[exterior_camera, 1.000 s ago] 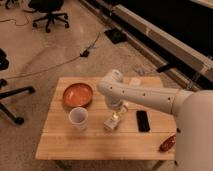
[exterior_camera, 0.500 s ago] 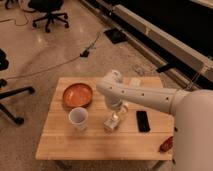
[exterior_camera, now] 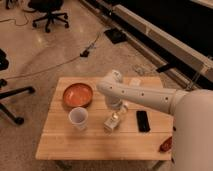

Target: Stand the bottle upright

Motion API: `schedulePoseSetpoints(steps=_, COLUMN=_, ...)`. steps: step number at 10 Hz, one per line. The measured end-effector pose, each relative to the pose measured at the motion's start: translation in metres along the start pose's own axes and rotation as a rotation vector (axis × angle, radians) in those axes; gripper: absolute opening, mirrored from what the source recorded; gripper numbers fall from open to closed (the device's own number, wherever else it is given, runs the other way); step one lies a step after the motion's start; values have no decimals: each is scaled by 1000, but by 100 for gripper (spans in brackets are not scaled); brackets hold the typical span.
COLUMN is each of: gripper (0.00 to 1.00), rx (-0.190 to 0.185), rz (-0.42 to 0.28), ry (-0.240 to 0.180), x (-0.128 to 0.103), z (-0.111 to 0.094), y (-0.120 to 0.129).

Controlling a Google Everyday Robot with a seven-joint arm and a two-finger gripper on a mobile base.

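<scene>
The bottle [exterior_camera: 112,121] is small and pale, and it sits near the middle of the wooden table [exterior_camera: 100,142], between the white cup and the black phone. It looks roughly upright or slightly tilted. My gripper [exterior_camera: 118,114] reaches down from the white arm and sits right at the bottle's upper right side, partly hidden under the wrist. Whether it touches the bottle I cannot tell.
A white cup [exterior_camera: 78,118] stands left of the bottle. An orange bowl [exterior_camera: 78,94] is at the back left. A black phone [exterior_camera: 143,120] lies to the right, and a red object [exterior_camera: 165,144] sits at the right edge. Office chairs [exterior_camera: 49,11] and cables lie beyond.
</scene>
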Motion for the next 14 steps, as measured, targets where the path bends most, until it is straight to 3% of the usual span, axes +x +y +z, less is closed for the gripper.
schedulePoseSetpoints(steps=14, gripper=65, rx=-17, rz=-4, ry=-3, x=1, z=7, y=-1)
